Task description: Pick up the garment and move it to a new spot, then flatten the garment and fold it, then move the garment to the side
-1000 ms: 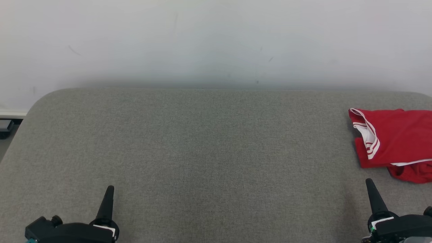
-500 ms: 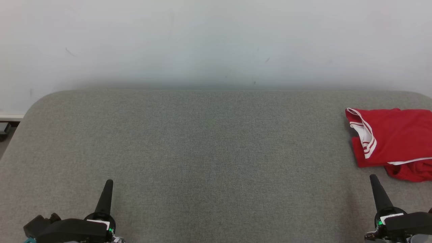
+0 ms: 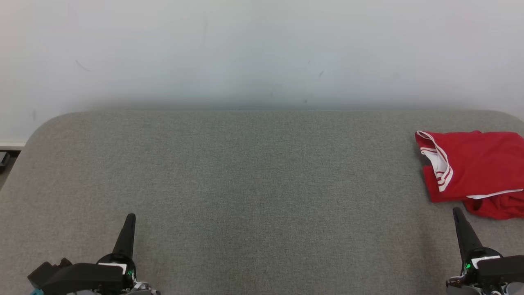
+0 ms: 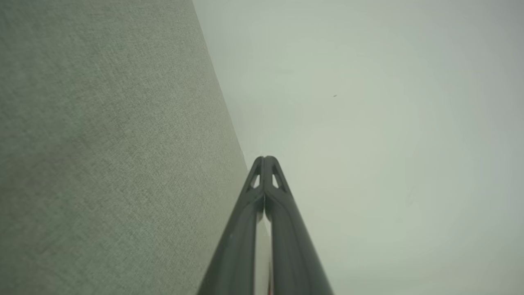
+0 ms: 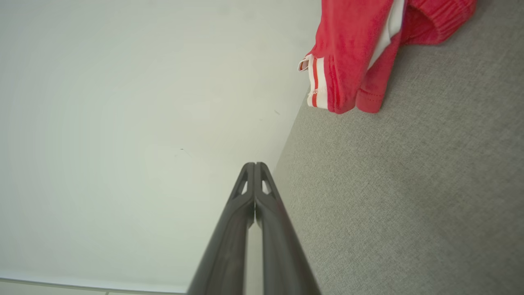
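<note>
At seven o'clock in the head view, the left gripper (image 3: 130,218) is seen with its two fingers pressed together and nothing between them. At three o'clock the red garment (image 3: 479,164), trimmed with white stripes, is laid loosely bunched near the right edge and is partly cut off by the frame. Just below it, at five o'clock, the right gripper (image 3: 457,212) is likewise closed and empty, its tip near the cloth but apart from it. The fabric is judged light, soft and limp, and would best be taken by the striped hem at its nine o'clock edge. It is borne by a grey woven padded surface (image 3: 254,172), which is backed at twelve o'clock by a plain pale wall (image 3: 262,49).
</note>
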Robot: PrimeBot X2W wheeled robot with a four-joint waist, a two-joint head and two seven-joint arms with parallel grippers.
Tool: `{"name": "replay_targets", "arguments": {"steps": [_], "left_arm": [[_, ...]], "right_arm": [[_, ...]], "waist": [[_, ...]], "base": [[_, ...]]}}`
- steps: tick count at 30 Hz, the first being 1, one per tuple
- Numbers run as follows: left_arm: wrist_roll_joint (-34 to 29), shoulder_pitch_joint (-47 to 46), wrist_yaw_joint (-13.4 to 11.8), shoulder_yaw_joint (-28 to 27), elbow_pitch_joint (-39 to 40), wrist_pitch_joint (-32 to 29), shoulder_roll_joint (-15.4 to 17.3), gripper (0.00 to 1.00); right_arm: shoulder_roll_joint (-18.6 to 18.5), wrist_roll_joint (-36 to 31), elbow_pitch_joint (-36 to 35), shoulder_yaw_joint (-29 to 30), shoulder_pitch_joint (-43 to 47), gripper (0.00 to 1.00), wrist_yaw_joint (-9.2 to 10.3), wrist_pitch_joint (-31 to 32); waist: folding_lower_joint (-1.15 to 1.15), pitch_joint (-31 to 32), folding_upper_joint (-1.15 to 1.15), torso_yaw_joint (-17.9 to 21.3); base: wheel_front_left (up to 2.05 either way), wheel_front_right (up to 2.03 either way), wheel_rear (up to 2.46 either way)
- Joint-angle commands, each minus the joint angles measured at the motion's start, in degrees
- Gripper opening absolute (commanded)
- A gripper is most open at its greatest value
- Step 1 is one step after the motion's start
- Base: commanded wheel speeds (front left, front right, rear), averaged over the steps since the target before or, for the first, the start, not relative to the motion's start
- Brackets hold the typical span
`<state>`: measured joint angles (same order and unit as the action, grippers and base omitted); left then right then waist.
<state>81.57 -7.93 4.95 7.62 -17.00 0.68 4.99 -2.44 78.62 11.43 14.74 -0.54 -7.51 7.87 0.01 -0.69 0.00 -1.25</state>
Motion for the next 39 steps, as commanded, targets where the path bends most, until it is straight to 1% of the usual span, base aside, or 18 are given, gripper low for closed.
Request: {"name": "replay_targets", "arguments": {"steps": [1,30,35,39], "left_arm": [[1.34,-1.33,0.28,-0.55,0.11,-0.28,-0.01,0.0],[10.89,-2.82,2.36,-2.92,-1.09,-2.04,-1.87,0.0],[12.29,-3.07,2.83,-3.26,-1.27,-2.18,-2.1,0.0],[12.41,-3.01,2.66,-3.28,-1.28,-2.21,-2.13,0.0]], "right_arm": [[-0.53,1.12,-0.38,0.34,-0.89,0.0,0.02,0.27],[-0.63,12.24,-1.25,2.09,-1.33,0.0,0.03,3.11],[-0.63,13.75,-1.38,2.33,-1.44,0.0,0.03,3.5],[-0.62,14.03,-1.39,2.35,-1.45,0.0,0.03,3.63]], "waist": [[0.0,0.02,0.0,0.04],[-0.01,0.42,0.0,1.21],[-0.01,0.49,0.0,1.42],[-0.01,0.51,0.0,1.47]], "base": [[0.0,0.0,0.0],[0.0,0.0,0.0],[0.0,0.0,0.0],[0.0,0.0,0.0]]}}
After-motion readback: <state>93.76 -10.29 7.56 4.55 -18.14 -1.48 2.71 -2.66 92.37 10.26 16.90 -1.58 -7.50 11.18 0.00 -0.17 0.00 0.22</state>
